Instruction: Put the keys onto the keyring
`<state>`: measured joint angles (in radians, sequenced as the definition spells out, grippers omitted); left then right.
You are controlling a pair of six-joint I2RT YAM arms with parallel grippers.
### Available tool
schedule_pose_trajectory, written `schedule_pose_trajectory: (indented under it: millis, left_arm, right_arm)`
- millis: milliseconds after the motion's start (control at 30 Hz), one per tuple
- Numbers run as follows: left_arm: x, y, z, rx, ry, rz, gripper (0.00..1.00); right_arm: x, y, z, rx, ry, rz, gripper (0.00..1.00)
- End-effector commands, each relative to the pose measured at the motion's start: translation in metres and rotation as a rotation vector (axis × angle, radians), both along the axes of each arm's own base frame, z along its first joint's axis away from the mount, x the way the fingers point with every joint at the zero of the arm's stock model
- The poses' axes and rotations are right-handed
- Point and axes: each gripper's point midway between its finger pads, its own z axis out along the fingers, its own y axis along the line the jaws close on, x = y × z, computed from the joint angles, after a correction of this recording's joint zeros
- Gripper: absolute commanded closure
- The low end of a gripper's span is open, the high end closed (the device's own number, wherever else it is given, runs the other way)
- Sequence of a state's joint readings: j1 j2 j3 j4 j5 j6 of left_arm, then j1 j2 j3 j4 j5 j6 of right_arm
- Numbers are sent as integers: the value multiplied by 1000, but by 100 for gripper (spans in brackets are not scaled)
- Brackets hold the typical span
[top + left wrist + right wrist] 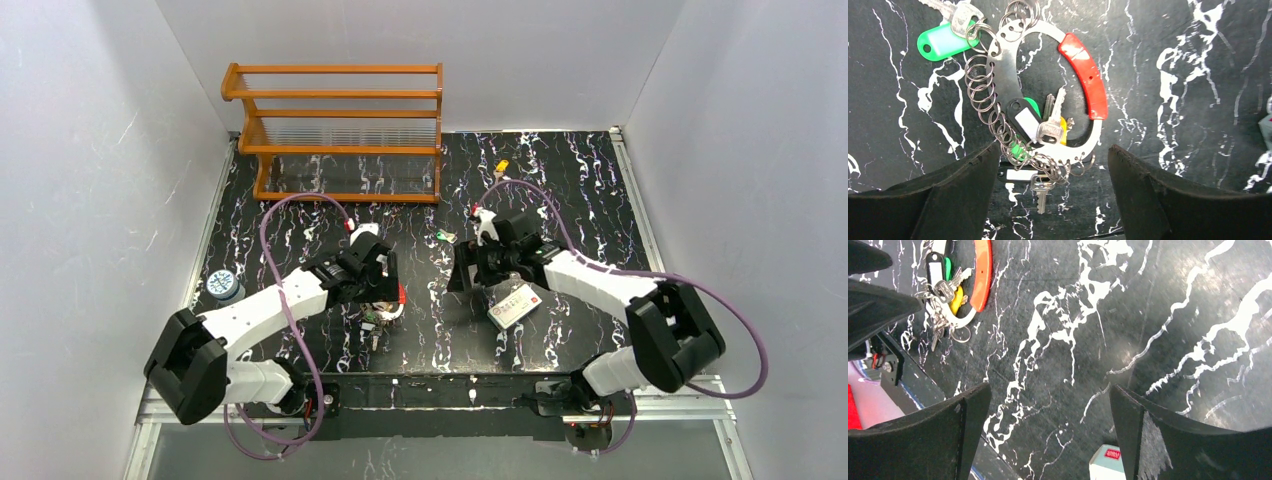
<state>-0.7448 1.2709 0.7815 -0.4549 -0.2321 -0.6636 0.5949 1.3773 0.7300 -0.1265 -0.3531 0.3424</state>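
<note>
The keyring [1004, 85] is seen flat on the bench [1173, 100], just ahead of the left tool [1053, 150], which is spread wide and empty. The right tool [1050, 390], even wider and empty, should be lowered squarely over the green key [440, 236] farther out. The yellow key [501, 166] is left beyond.

A: On the surface [560, 170]?
B: Black, white-veined; wooden rack [340, 130] far left, keyring [1003, 75] near left, white box [514, 303] near right.
A: Elsewhere?
B: Mid-surface, green key [441, 236]; farther back, yellow key [500, 167]; left edge, round container [223, 285].
</note>
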Motion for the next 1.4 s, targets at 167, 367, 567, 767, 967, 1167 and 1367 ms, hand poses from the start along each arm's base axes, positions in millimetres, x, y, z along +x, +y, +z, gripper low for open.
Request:
schedule_pose_trajectory:
  millis: [167, 367, 567, 767, 967, 1167, 1367]
  left_arm:
    - [4, 9, 23, -121, 0, 81, 20]
    - [4, 39, 14, -299, 69, 211, 19]
    - [4, 66, 23, -360, 45, 305, 19]
    - [-6, 74, 19, -342, 51, 328, 18]
    - [-8, 72, 14, -362, 57, 344, 19]
    - [-12, 65, 3, -390, 92, 337, 21]
    - [-13, 62, -8, -370, 130, 319, 22]
  right_arm:
    - [24, 65, 4, -118, -119, 151, 18]
    - [41, 109, -19, -302, -213, 210, 16]
    - [46, 141, -42, -435, -307, 273, 17]
    - [49, 142, -57, -559, -358, 276, 37]
    - [48, 118, -51, -624, -393, 214, 61]
    - [31, 76, -54, -703, -332, 140, 76]
    - [-8, 28, -64, -715, -201, 91, 74]
